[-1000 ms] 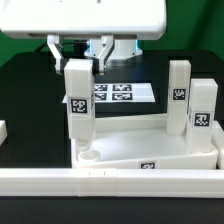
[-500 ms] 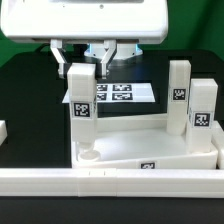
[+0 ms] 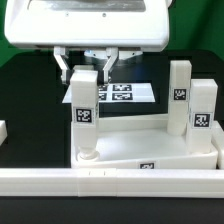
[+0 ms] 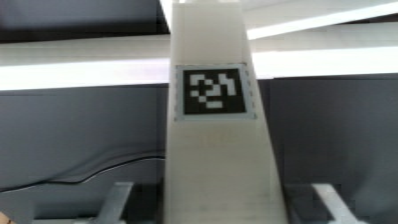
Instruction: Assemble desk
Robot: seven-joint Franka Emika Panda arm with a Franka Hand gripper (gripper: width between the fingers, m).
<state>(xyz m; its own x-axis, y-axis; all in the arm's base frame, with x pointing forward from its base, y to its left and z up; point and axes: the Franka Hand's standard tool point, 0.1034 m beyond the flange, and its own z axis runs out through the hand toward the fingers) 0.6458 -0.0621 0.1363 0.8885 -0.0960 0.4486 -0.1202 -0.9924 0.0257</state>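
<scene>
**One More Leg Going On**

One white leg (image 3: 84,105) stood upright in the near corner of the desk top (image 3: 150,140), toward the exterior view's left. The gripper (image 3: 84,62) pinched the leg's top. Two legs (image 3: 190,100) already stood opposite. Next, I guessed, came twisting it tight.

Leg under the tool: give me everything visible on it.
The leg is a white square-section post, plastic by its look, with black-and-white square tags on more than one face. It stands upright at the corner of the desk top on the exterior view's left, its narrower round foot meeting the top there. The tool straddles its upper end, one finger on each side; the fingers press it. Two more legs stand toward the exterior view's right.
</scene>
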